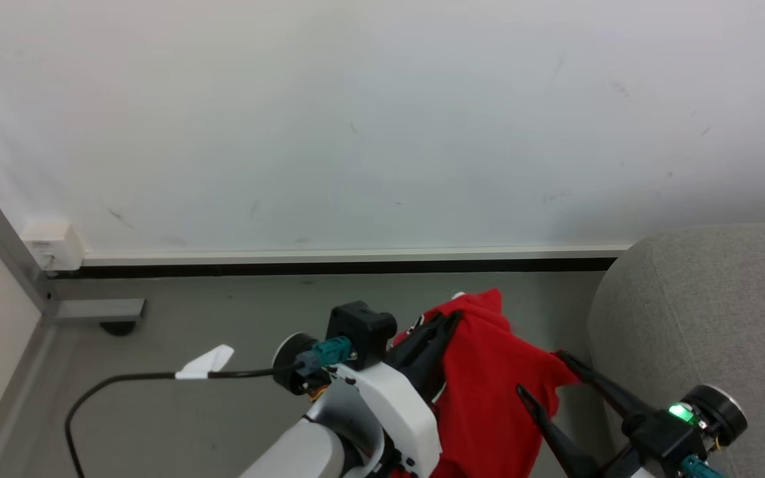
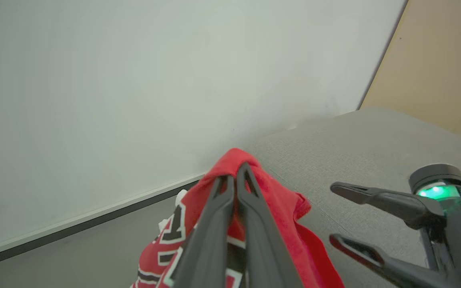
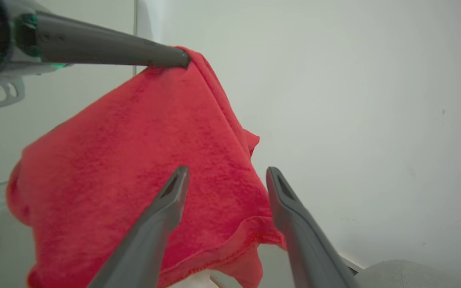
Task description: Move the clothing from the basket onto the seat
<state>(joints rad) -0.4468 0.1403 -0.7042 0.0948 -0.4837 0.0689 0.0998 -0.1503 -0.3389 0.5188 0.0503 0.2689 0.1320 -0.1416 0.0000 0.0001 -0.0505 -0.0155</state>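
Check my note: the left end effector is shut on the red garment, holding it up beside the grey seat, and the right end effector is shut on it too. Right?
Not quite. The left end effector is shut on the red garment, holding it up beside the grey seat, but the right end effector is open, jaws apart, as the right wrist view shows.
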